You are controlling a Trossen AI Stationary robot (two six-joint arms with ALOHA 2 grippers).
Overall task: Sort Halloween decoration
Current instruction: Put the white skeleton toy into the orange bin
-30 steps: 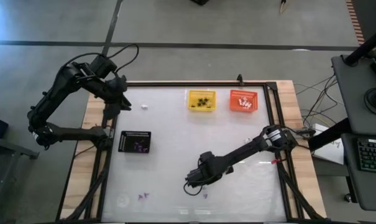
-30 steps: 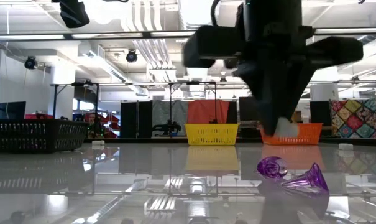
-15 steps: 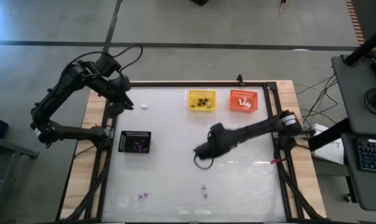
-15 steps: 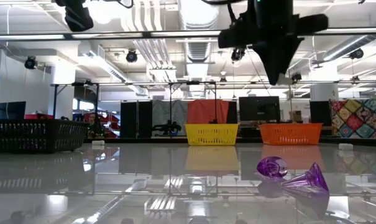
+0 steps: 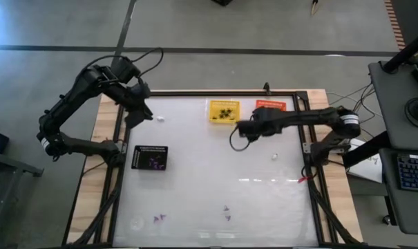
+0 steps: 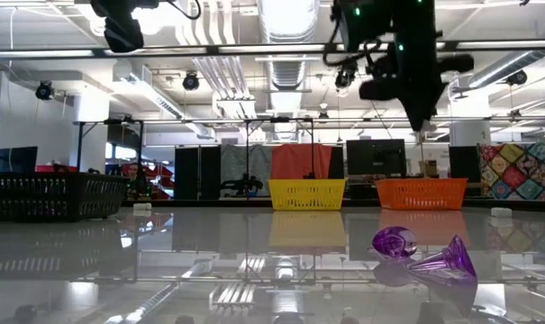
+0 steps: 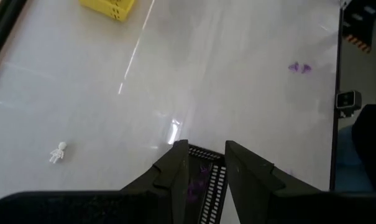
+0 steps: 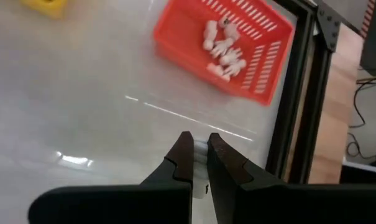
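The right tool point(image 5: 247, 129) hangs above the desk point(image 5: 195, 187) just in front of the gap between the yellow basket point(image 5: 224, 111) and the orange basket point(image 5: 271, 112), both sitting at the far edge. Its fingers point(image 8: 181, 158) are pressed together, and there's something small and pale pinched right at their tips, though I can't tell what it is. The orange basket holds a heap of white trinkets point(image 8: 222, 46). The yellow one has small black trinkets point(image 5: 225, 113) in it.

Over at the far left corner, the left tool point(image 5: 136, 111) hovers in the air with its fingers point(image 7: 175, 171) partly spread and nothing between them. One white trinket point(image 5: 160, 118) lies loose on the desk just beside it. Nearer the left edge sits the black basket point(image 5: 150, 157) with purple trinkets point(image 5: 155, 162) inside.

More purple pieces are scattered by the near edge: a pair point(image 5: 157, 218) toward the near left corner, another pair point(image 5: 226, 211) around the middle. From table height those two point(image 6: 425, 252) look like a curled shape and a pointed cone lying side by side. A single white trinket point(image 5: 274, 157) rests toward the right edge.
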